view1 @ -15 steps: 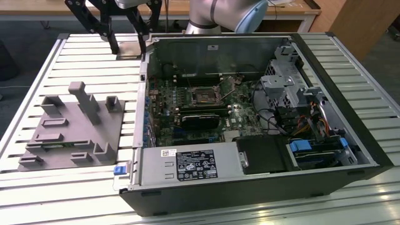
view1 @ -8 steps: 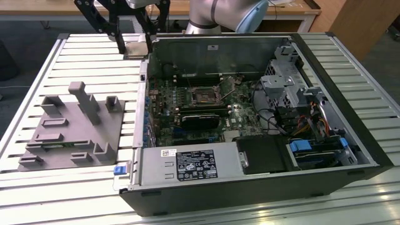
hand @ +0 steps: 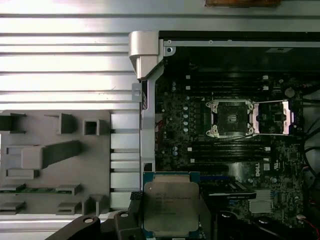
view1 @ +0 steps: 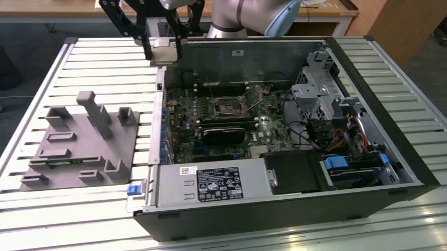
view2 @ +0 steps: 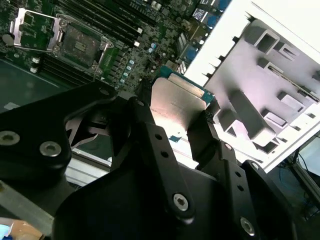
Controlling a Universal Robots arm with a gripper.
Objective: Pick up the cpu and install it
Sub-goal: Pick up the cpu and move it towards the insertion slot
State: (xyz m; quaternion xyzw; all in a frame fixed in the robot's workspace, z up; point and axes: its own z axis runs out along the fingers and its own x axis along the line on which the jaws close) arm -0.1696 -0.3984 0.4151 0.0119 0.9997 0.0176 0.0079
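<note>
Two black fingers [view1: 147, 46] are clamping the cpu [view1: 166, 53] at the upper left of the exterior view, hovering over a corner of the open case [view1: 279, 214], well apart from the socket [view1: 227, 106] at mid-frame. A grey fixture [view1: 84, 136] is lying on the bench [view1: 104, 68] at left.

In the second wrist view, the fingers [view2: 150, 145] are gripping the cpu [view2: 177, 102] by opposite edges.

In the first wrist view, the cpu [hand: 170, 205] is hanging over the case edge, apart from the socket [hand: 231, 117], whose cover is standing open.
</note>
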